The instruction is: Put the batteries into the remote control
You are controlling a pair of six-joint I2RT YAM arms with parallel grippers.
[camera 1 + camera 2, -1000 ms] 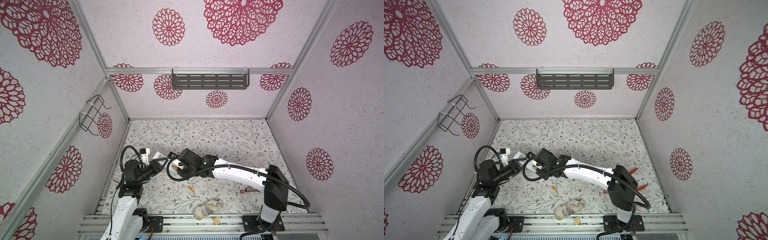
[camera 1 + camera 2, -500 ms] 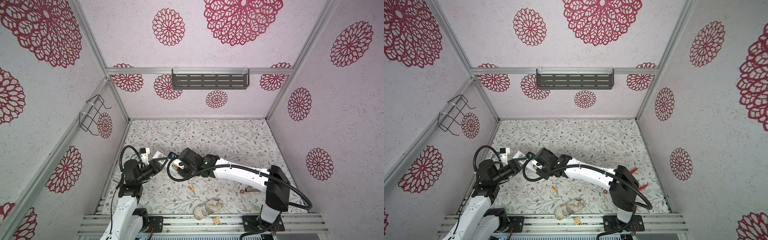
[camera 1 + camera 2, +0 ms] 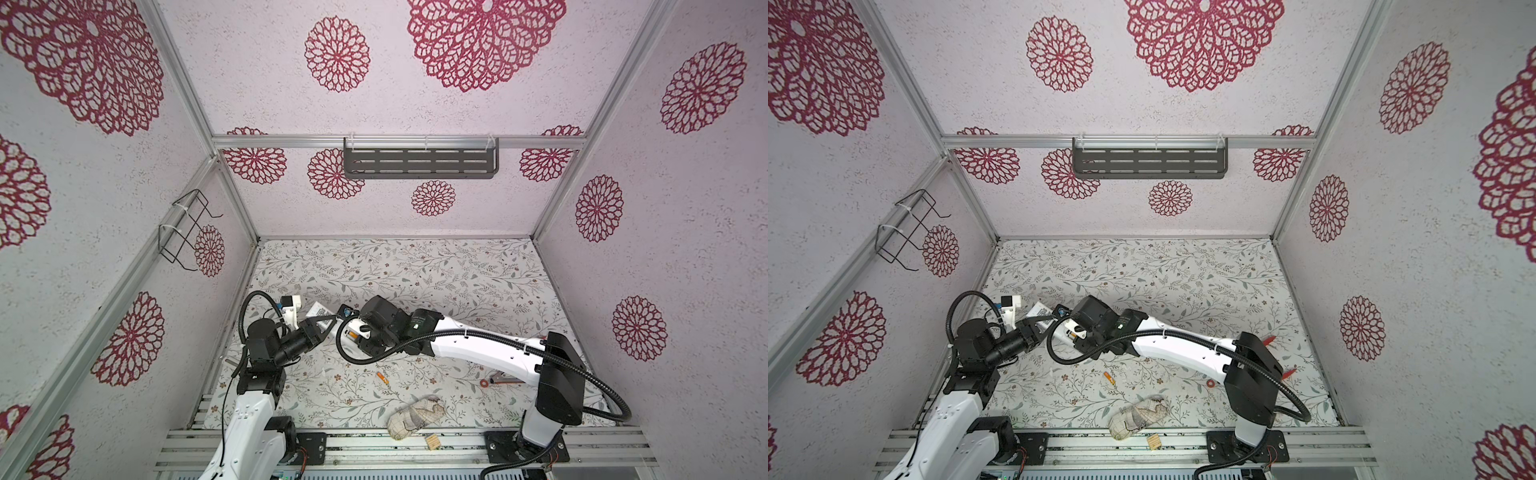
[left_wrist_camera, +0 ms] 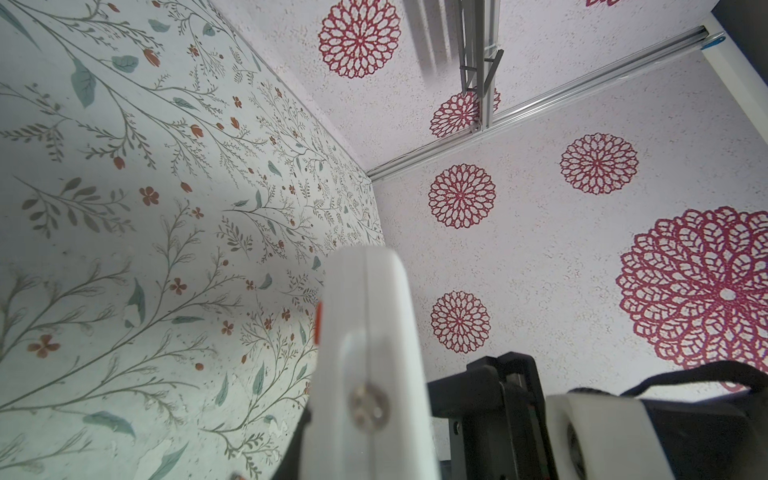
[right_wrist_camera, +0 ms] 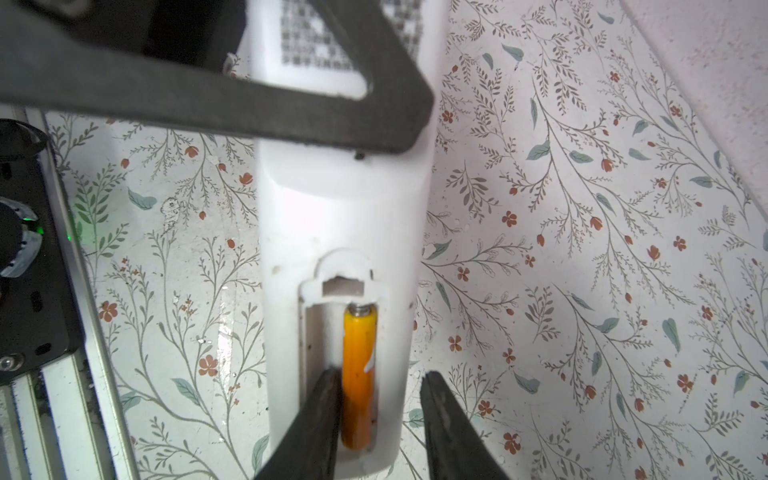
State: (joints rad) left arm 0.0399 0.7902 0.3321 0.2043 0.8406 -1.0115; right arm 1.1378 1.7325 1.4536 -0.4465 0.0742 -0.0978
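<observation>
My left gripper [image 3: 328, 323] is shut on the remote control [image 5: 340, 216], a slim white bar held above the floor at the left, back side up with its QR sticker [image 3: 318, 309] showing. The battery bay is uncovered. One orange battery [image 5: 357, 374] lies in the bay's slot, and it also shows in both top views [image 3: 353, 334] [image 3: 1076, 330]. My right gripper [image 5: 378, 376] is open over the bay. One of its fingertips [image 5: 324, 399] touches the battery's side and the other stands apart beside the remote. A second orange battery [image 3: 381, 377] [image 3: 1109, 377] lies on the floral floor.
A beige patterned cloth bundle [image 3: 415, 415] and a small wooden tag [image 3: 433, 441] lie at the front edge. A red-brown ring-ended tool [image 3: 484, 381] lies by the right arm's base. A grey shelf [image 3: 419, 162] hangs on the back wall, a wire basket [image 3: 185, 230] on the left wall.
The right gripper's jaws have spread a little around the battery in the bay. The right arm's elbow has shifted slightly. The left arm and the remote have stayed put.
</observation>
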